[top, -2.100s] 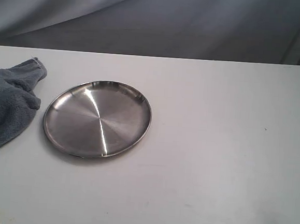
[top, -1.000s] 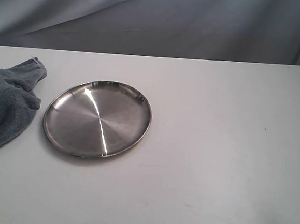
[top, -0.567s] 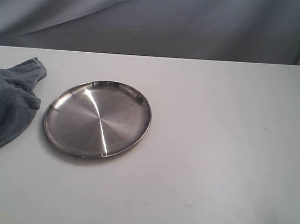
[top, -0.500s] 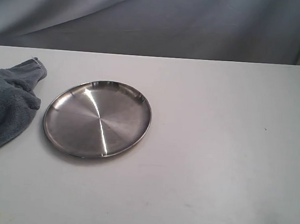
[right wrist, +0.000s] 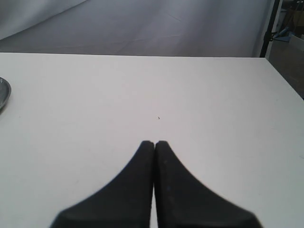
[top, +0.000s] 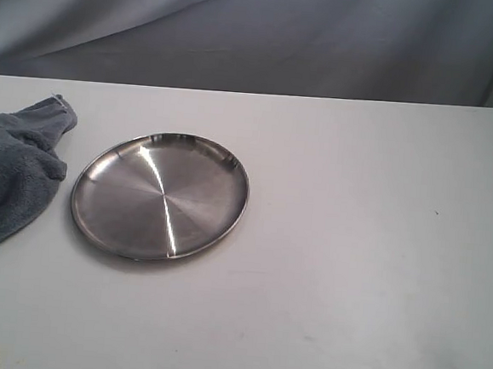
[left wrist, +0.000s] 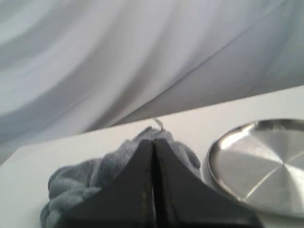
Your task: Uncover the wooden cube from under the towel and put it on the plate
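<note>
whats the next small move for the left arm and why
Probably open the left gripper and ease it toward the towel. Its jaws are shut, the towel lies bunched right ahead of it beside the plate, no wooden cube shows anywhere, and the plate holds nothing yet.

Light was soft and even; a bright streak glared across the plate (top: 196, 189); the left wrist view was blurred.

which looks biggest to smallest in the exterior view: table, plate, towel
1. table
2. plate
3. towel, going by the part that shows; the picture's edge cuts it off, so its full size is unsure.
</note>
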